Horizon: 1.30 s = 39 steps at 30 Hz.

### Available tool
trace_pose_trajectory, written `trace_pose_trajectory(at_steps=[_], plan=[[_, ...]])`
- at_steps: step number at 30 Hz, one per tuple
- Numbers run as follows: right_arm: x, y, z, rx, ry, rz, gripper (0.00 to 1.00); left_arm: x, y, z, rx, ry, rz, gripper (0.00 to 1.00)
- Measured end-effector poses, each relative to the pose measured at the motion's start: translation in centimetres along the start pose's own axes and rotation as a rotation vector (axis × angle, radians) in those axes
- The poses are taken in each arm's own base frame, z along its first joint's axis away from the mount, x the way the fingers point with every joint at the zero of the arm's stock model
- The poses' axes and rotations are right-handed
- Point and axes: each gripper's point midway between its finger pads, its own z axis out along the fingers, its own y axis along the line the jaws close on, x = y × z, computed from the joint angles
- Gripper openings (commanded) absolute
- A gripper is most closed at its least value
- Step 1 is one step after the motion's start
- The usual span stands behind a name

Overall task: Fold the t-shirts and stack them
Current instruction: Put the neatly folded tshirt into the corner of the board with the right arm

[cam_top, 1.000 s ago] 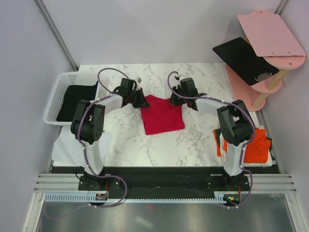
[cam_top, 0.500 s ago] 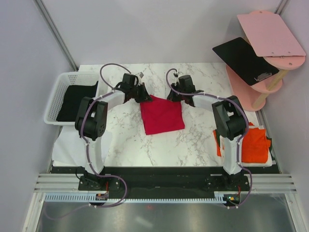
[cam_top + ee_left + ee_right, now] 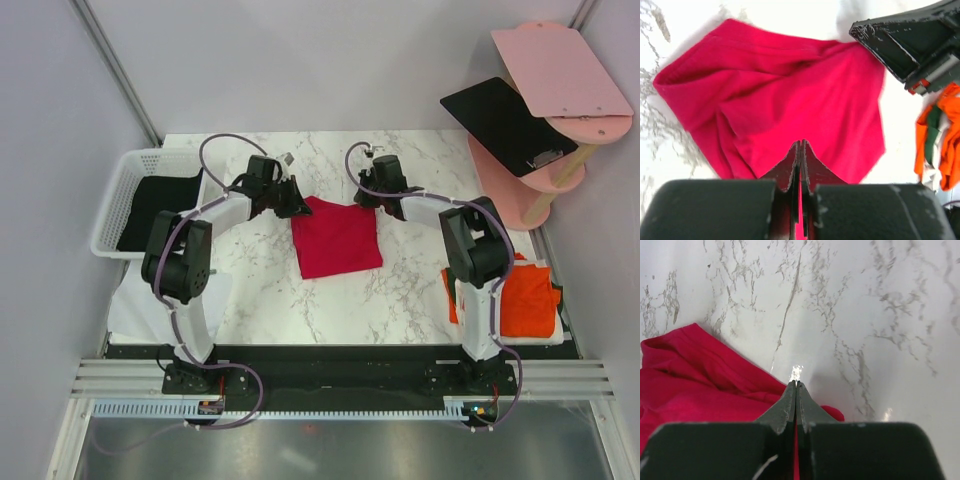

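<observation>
left gripper (image 3: 800, 145): jaws pressed together, empty above the red shirt's far left part | right gripper (image 3: 796, 385): jaws likewise closed, empty at the far right corner | red shirt is laid mid-way across the table (image 3: 400, 290) | basket (image 3: 112, 205): one black shirt (image 3: 155, 208) is held | orange shirts (image 3: 525, 300) are piled at right, number cannot be told

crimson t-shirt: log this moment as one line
phase: fold | crimson t-shirt: on table | left gripper: shut, empty, above its far-left part | right gripper: shut, empty, near its far-right corner
</observation>
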Motion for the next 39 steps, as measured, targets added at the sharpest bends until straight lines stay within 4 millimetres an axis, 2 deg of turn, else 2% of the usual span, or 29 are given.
trace_pose_trajectory(at_steps=[3, 6, 7, 8, 9, 10, 11, 12, 13, 15, 18, 22, 25, 30, 31, 33, 39], plan=[[-2.3, -0.2, -2.5, 0.053, -0.027, -0.037, 0.14, -0.9, -1.7, -2.5, 0.019, -0.040, 0.036, 0.02], [-7.0, -0.1, -7.2, 0.138, -0.107, -0.082, 0.41, -1.9, -3.7, -5.1, 0.043, -0.091, 0.076, 0.03], [-8.9, 0.0, -9.1, 0.173, -0.141, -0.096, 0.60, -2.0, -4.4, -5.9, 0.052, -0.107, 0.089, 0.06], [-10.8, 0.2, -11.1, 0.206, -0.176, -0.109, 0.68, -2.1, -5.0, -6.8, 0.058, -0.121, 0.100, 0.12], [-12.5, 0.1, -13.1, 0.252, -0.209, -0.117, 0.77, -2.1, -5.5, -7.5, 0.064, -0.133, 0.109, 0.26], [-13.7, 0.1, -14.7, 0.291, -0.230, -0.123, 0.90, -1.9, -6.0, -8.1, 0.070, -0.138, 0.119, 0.31], [-14.9, 0.0, -16.6, 0.351, -0.245, -0.135, 0.95, -1.6, -6.5, -8.4, 0.077, -0.139, 0.132, 0.37], [-15.6, -0.2, -18.2, 0.418, -0.254, -0.141, 0.98, -1.1, -6.9, -8.7, 0.082, -0.134, 0.141, 0.49], [-15.7, -0.4, -19.6, 0.484, -0.246, -0.148, 0.98, -0.7, -7.3, -8.7, 0.088, -0.127, 0.150, 0.53], [-14.0, -0.9, -21.1, 0.596, -0.181, -0.180, 0.98, 0.4, -7.6, -8.4, 0.092, -0.104, 0.162, 0.63], [-7.7, -3.0, -21.2, 0.747, 0.020, -0.257, 0.98, 2.2, -7.4, -7.7, 0.086, -0.054, 0.159, 0.66], [2.1, -8.2, -21.5, 0.936, 0.346, -0.374, 0.96, 3.5, -7.1, -7.0, 0.077, -0.010, 0.150, 0.68], [6.8, -11.2, -22.7, 1.054, 0.531, -0.448, 0.93, 4.0, -6.8, -6.8, 0.071, 0.005, 0.145, 0.68], [9.8, -13.2, -23.5, 1.165, 0.639, -0.505, 0.88, 4.1, -6.8, -6.8, 0.070, 0.007, 0.144, 0.68], [10.1, -13.4, -23.6, 1.172, 0.647, -0.507, 0.81, 4.1, -6.8, -6.8, 0.069, 0.008, 0.144, 0.68], [10.6, -13.5, -23.9, 1.179, 0.655, -0.502, 0.77, 4.2, -6.8, -6.8, 0.069, 0.009, 0.144, 0.68], [12.6, -13.2, -24.7, 1.138, 0.694, -0.429, 0.77, 4.5, -6.3, -6.3, 0.061, 0.024, 0.136, 0.68]])
